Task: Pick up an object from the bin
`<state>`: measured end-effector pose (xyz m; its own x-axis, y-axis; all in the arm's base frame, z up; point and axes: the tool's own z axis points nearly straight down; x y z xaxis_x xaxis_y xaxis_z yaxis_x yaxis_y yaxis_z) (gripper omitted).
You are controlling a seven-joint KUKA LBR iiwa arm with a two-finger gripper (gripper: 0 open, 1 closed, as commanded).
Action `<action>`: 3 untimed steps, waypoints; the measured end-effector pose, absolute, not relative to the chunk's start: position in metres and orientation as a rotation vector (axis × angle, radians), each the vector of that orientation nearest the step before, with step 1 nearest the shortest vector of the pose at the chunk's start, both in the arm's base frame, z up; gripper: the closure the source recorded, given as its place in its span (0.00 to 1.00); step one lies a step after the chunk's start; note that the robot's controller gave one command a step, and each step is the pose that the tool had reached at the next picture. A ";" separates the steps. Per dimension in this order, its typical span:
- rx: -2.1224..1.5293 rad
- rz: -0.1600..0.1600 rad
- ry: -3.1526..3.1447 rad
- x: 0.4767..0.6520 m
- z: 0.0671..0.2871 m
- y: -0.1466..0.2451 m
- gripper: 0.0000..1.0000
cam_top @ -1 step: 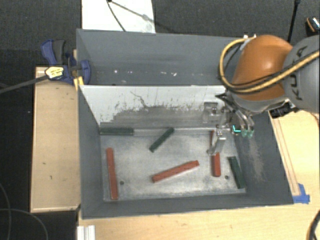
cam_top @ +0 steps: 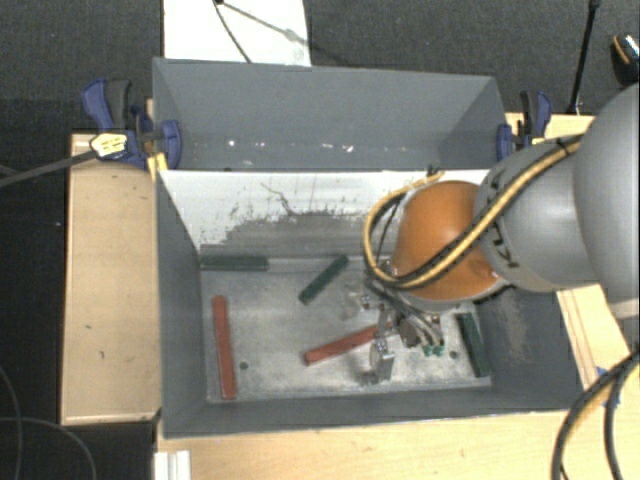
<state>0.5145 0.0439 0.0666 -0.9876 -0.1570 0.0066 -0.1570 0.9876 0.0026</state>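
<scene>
Near the front of the bin floor, right of centre, the gripper (cam_top: 383,356) hangs low beneath the arm's rounded, glossy orange cover (cam_top: 440,243), around which yellow-and-black cables (cam_top: 385,238) loop. Whether the gripper is spread or pressed together cannot be told, since its metal parts merge with the grey floor beneath.

A slim red bar (cam_top: 338,348), straight and matt with squared ends, lies slanted just to the gripper's left. The bar's right, higher end meets the gripper, though whether it is pinched there cannot be told.

Just right of the gripper, a dark green bar (cam_top: 472,346) of like shape lies nearly parallel to the right wall, near the front right corner. Behind the red bar and apart from it, a second dark green bar (cam_top: 322,279) lies on a diagonal at mid-floor. A third dark green bar (cam_top: 234,263) rests along the foot of the back wall at left. A second red bar (cam_top: 224,348) lies beside the left wall, running front to back.

The bin (cam_top: 180,298) is dull grey sheet metal with sloping walls, and its pale back slope is scuffed with dark scratches. Bare floor lies open between the two red bars and along the front edge.
</scene>
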 end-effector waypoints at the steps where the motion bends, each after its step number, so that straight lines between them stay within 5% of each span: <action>1: 0.182 -0.002 -3.142 0.505 0.102 0.045 0.00; 2: 0.037 -0.001 -3.140 0.496 0.105 0.039 0.00; 3: 0.107 0.000 -3.136 0.506 0.068 0.045 0.00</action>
